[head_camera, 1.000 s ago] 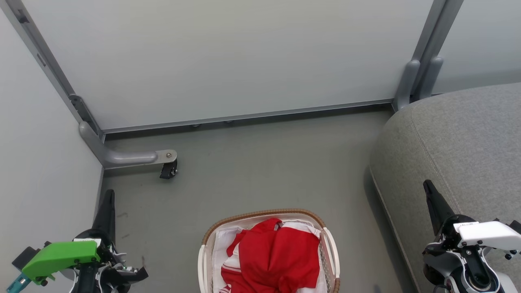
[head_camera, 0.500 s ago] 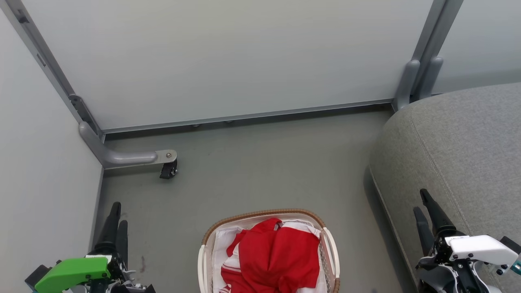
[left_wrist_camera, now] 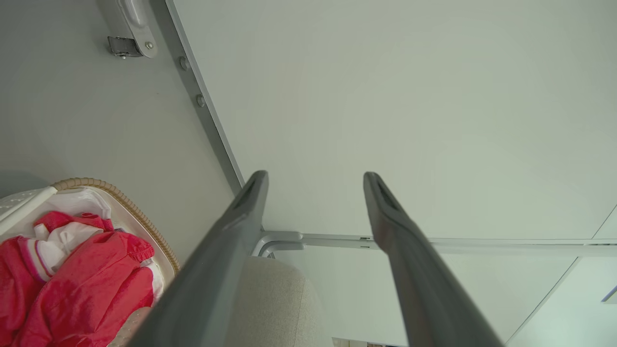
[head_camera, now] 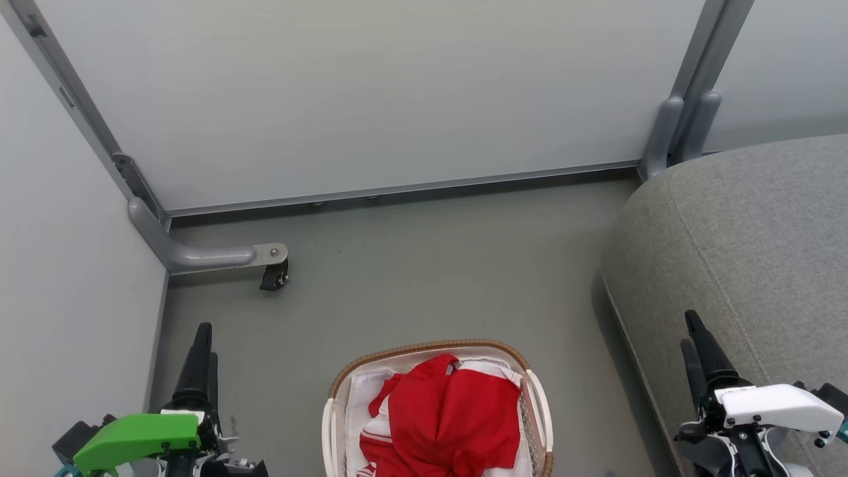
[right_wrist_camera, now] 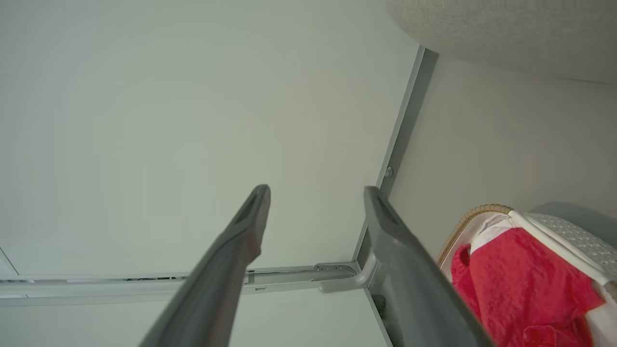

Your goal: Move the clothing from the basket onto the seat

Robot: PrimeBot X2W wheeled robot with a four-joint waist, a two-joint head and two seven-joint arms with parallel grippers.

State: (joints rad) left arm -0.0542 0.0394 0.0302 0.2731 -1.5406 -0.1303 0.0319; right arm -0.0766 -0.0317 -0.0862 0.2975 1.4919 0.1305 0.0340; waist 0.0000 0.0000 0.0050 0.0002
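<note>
The basket (head_camera: 430,346) stands on the floor at the bottom middle of the head view, with the red clothing (head_camera: 450,417) heaped on its white lining. The grey seat (head_camera: 748,225) rises at the right. My left gripper (head_camera: 207,343) is left of the basket, above the floor. Its fingers are parted and empty in the left wrist view (left_wrist_camera: 315,176), where the clothing (left_wrist_camera: 72,284) and basket rim (left_wrist_camera: 120,197) lie lower left. My right gripper (head_camera: 688,329) hangs over the seat's front edge, open and empty (right_wrist_camera: 316,190), with the clothing (right_wrist_camera: 511,289) at lower right.
Pale partition walls close the back and left. A grey metal foot with a black caster (head_camera: 273,275) juts onto the floor at the left corner. Metal posts (head_camera: 682,132) stand at the back right beside the seat. Bare grey floor (head_camera: 424,265) lies beyond the basket.
Both grippers have gone from shut to open. The left gripper has shifted right toward the basket, and the right gripper has dropped slightly. The basket and clothing have not moved.
</note>
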